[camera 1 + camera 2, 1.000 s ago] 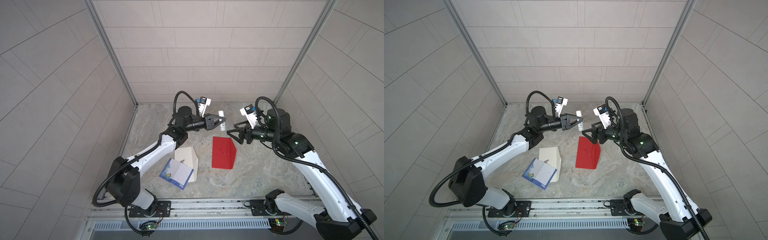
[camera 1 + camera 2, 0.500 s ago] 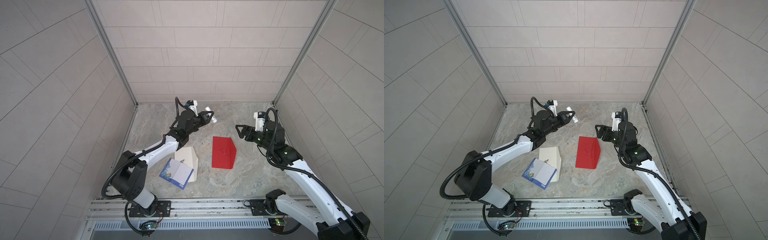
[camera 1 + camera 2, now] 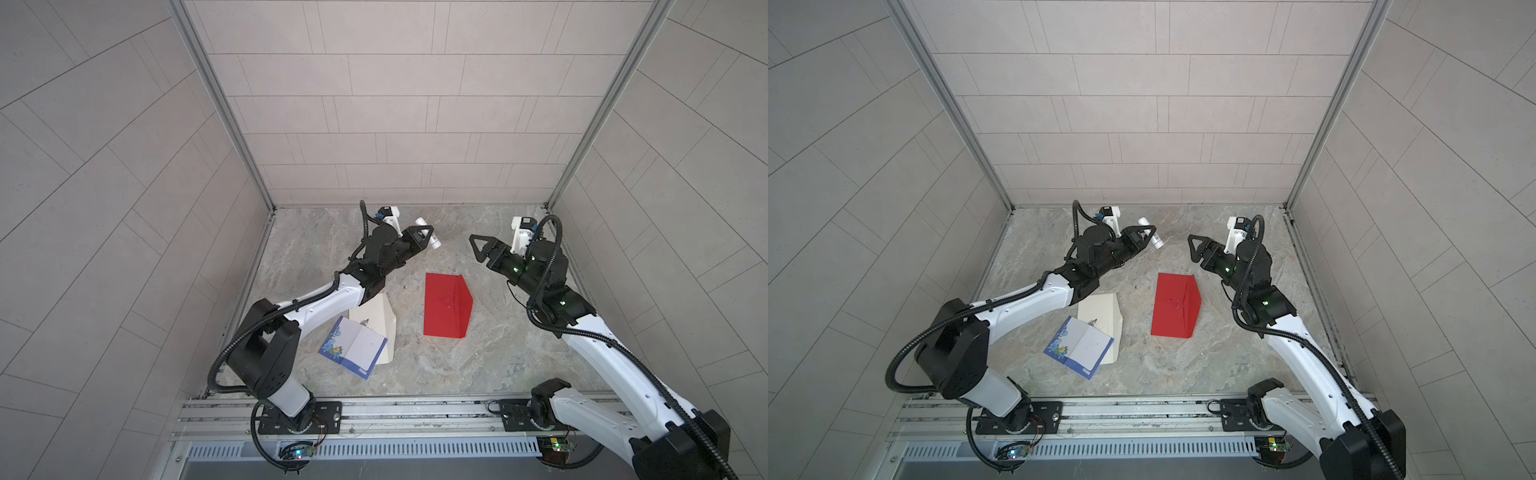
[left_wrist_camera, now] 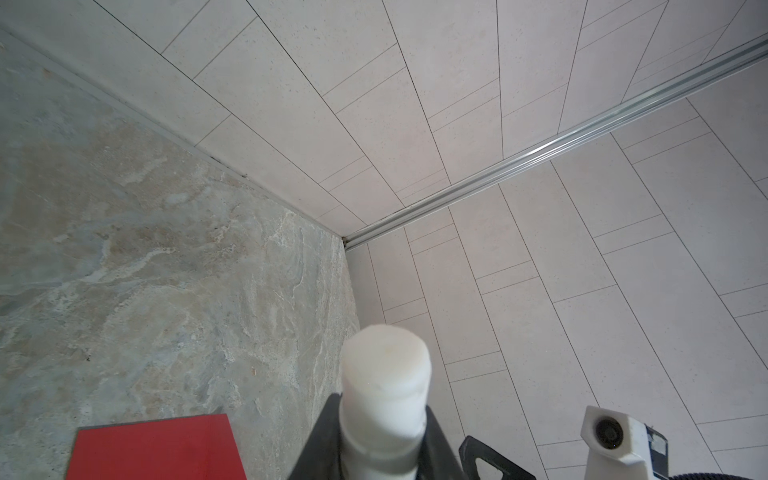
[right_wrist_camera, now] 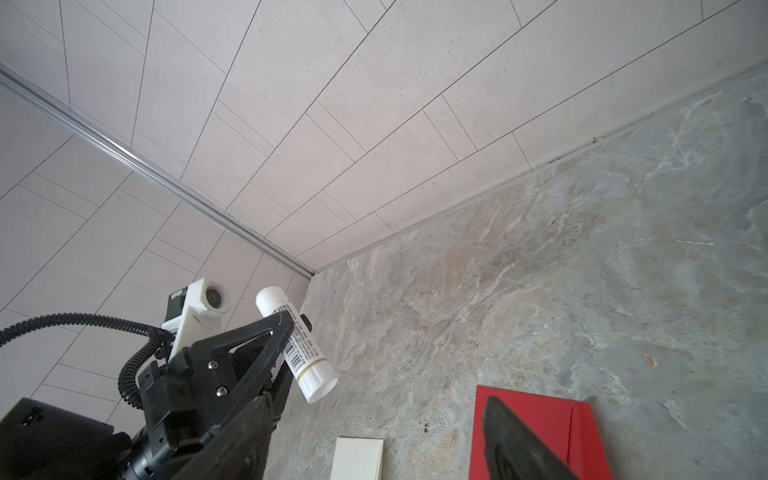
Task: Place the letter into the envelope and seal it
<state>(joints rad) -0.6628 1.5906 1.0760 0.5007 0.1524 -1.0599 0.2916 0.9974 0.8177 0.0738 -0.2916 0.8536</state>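
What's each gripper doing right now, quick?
Left gripper: closed on the glue stick.
Right gripper: open, nothing visible in it.

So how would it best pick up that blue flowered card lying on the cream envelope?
Probably by the far edge of the blue card, where it overlaps the cream envelope. The card lies flat, so there is nothing to grab from the side, but that edge likely sits slightly above the table. Come down from above and slide one finger under it.
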